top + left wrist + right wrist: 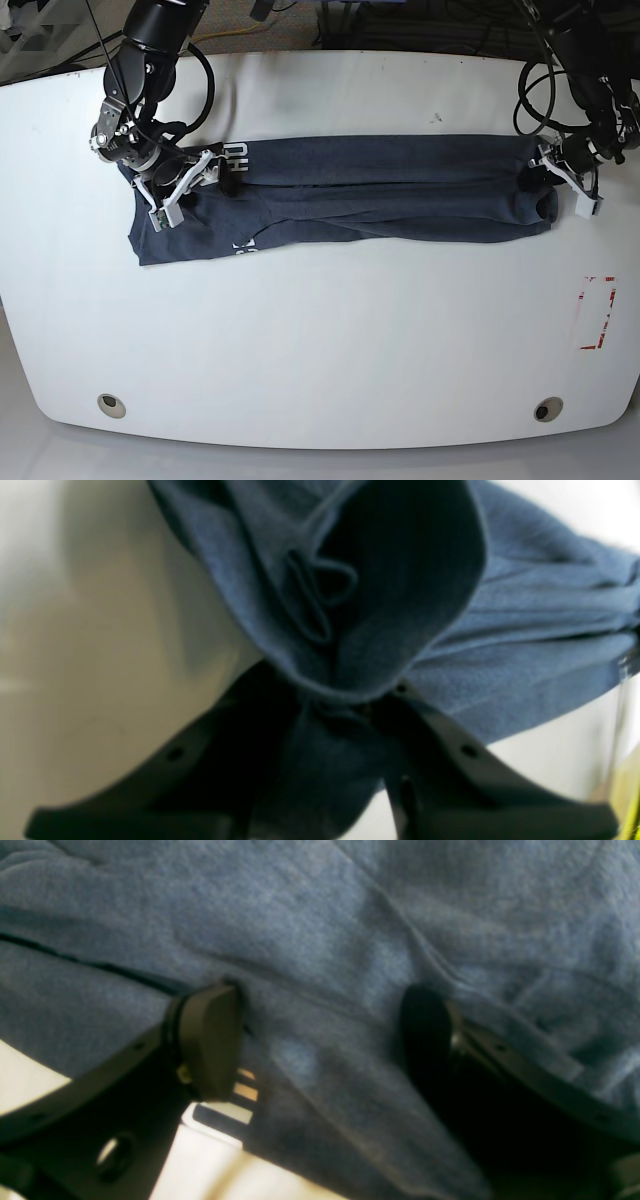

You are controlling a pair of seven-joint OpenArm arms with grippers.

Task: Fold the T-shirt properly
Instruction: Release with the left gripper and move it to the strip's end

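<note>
White table, two holes near 6 o'clock edge. Lettering mostly folded under, only fragments legible. T-shirt stretched long, 9-to-3 o'clock. Left gripper at 3 o'clock end, fingers pinching bunched cloth. Right gripper at 9 o'clock end, fingers spread, pressing fabric.

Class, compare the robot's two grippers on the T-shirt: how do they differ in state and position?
The left gripper is pinched shut on a bunch of the T-shirt; the right gripper stands open, its fingers apart over flat cloth. The left works one end of the shirt, the right the opposite, lettered end. Both touch the shirt.
</note>
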